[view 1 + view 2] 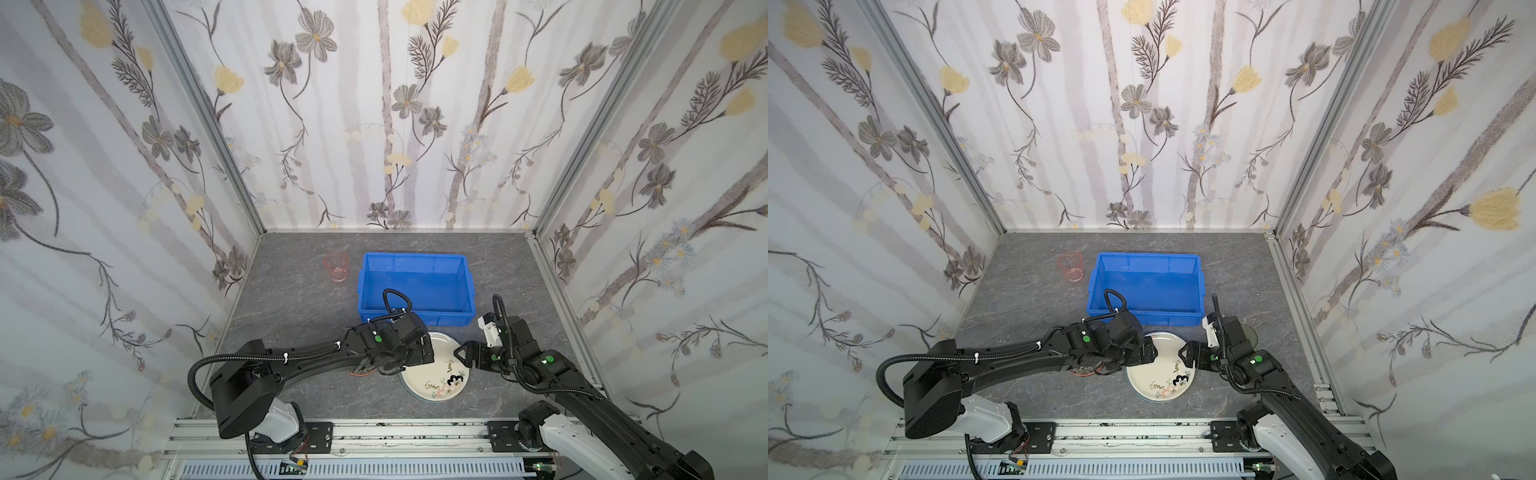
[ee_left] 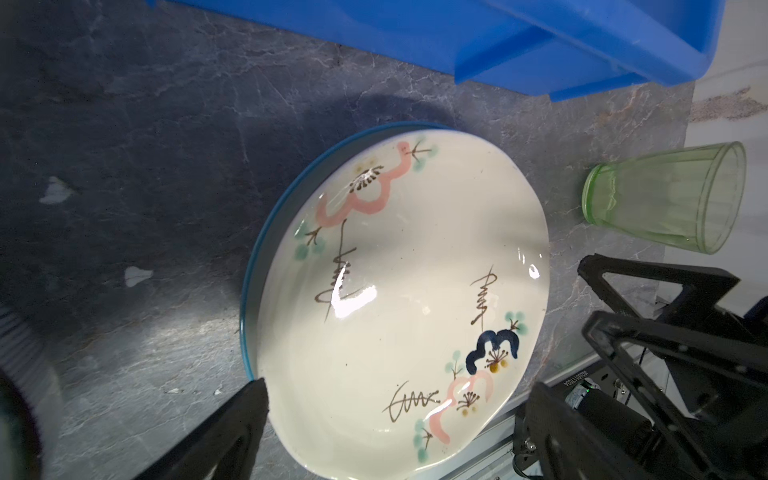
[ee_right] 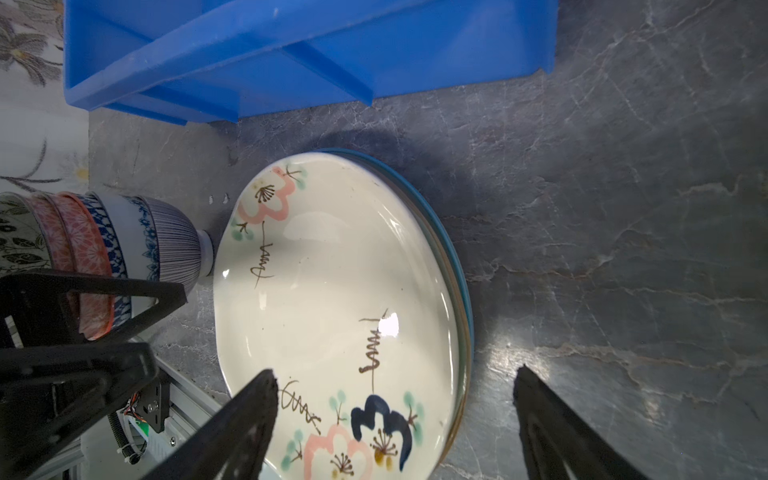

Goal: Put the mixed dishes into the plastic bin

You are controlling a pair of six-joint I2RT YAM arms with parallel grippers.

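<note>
left gripper (image 1: 424,352) and right gripper (image 1: 459,353) gape wide, flanking the cream plate (image 1: 432,380), stacked on a blue-rimmed plate (image 2: 248,274) near the blue bin (image 1: 440,318); left fingertip (image 2: 249,401) perhaps touches its rim.

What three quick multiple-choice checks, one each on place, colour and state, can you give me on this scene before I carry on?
1. Where is the pink cup relative to the blue bin?
A. inside it
B. left of it, on the table
C. stacked on its rim

2. What colour is the second cup, seen in the left wrist view?
A. orange
B. blue
C. green

3. How are the left gripper and right gripper?
A. both open
B. both shut
C. left shut on a plate

Answers:
1 B: both top views show it standing on the table, left of the bin.
2 C: its ribbed wall is translucent green.
3 A: each wrist view shows the fingers spread wide.
</note>
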